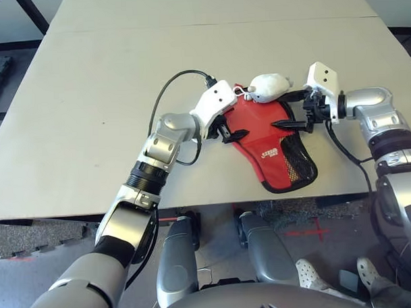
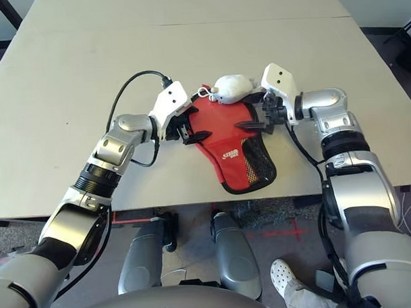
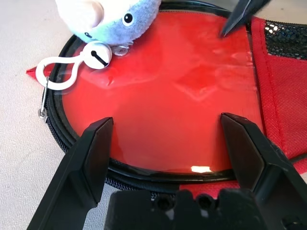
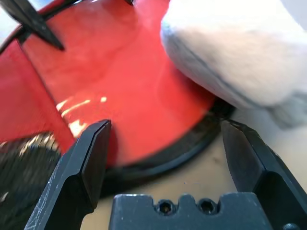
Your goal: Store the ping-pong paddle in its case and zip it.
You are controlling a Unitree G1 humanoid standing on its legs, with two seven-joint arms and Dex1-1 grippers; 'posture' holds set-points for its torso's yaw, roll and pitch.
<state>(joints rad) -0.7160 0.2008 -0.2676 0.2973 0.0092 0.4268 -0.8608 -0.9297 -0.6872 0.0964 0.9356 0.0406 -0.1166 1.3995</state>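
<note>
Near the desk's [image 1: 91, 178] front edge, left pincer [image 3: 169, 117] and right pincer [image 4: 166, 122] spread wide at the case [image 1: 264, 135], stowing and zipping both unconfirmed!

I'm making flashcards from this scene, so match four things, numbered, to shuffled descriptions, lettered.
1. Case
2. Plush toy
3. Left gripper
4. Right gripper

A. Open, at the case's edge on the mesh pocket's side
B. Lying on the table, red with black edging
C. Open, at the case's edge away from the mesh pocket
D. Whitish, at the case's rounded end

Pairs: 1-B, 2-D, 3-C, 4-A
</note>
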